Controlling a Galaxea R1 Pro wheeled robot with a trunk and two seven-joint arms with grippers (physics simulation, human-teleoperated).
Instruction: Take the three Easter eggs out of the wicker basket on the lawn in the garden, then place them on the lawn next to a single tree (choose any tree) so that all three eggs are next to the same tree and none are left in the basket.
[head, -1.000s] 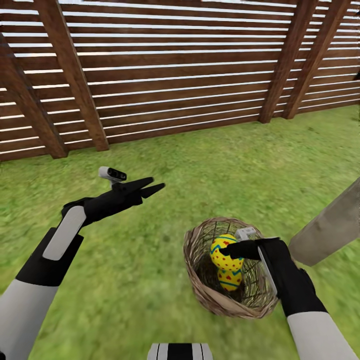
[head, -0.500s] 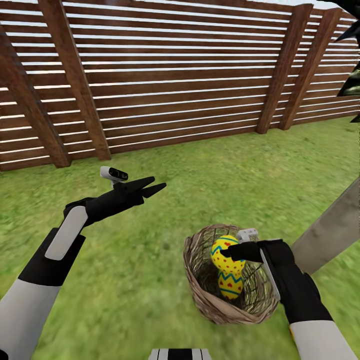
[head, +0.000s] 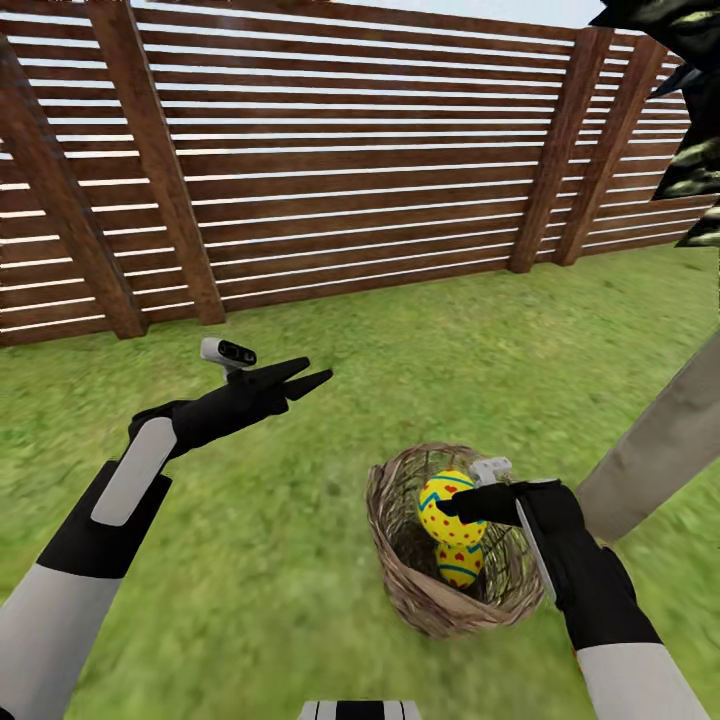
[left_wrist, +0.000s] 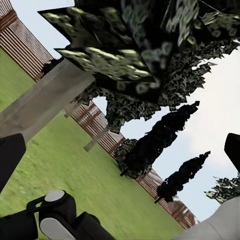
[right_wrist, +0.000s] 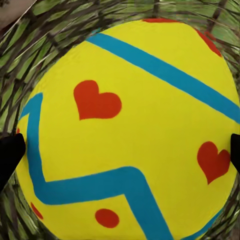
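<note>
The wicker basket (head: 400, 575) sits on the lawn (head: 300, 560) at lower right. A yellow Easter egg (head: 438, 522) with blue zigzags and red hearts stands at the top of the basket, and my right gripper (head: 448, 505) is shut on it. In the right wrist view this egg (right_wrist: 130, 135) spans the space between the dark fingertips (right_wrist: 9, 155). A second egg (head: 460, 567) lies lower in the basket; a third is hidden. My left gripper (head: 308, 374) hangs open in the air to the left, holding nothing. The tree's pale trunk (head: 655, 450) rises just right of the basket.
A brown slat fence (head: 330, 170) bounds the grass at the back. Dark leaf canopy (head: 690, 60) hangs at the upper right. The left wrist view has the pale trunk (left_wrist: 45, 102), its canopy (left_wrist: 140, 45) and slim black cypresses (left_wrist: 155, 145) along the fence.
The whole head view has shifted as the camera tilted up, showing more fence top and canopy. Both arms, the basket and the eggs hold nearly the same places.
</note>
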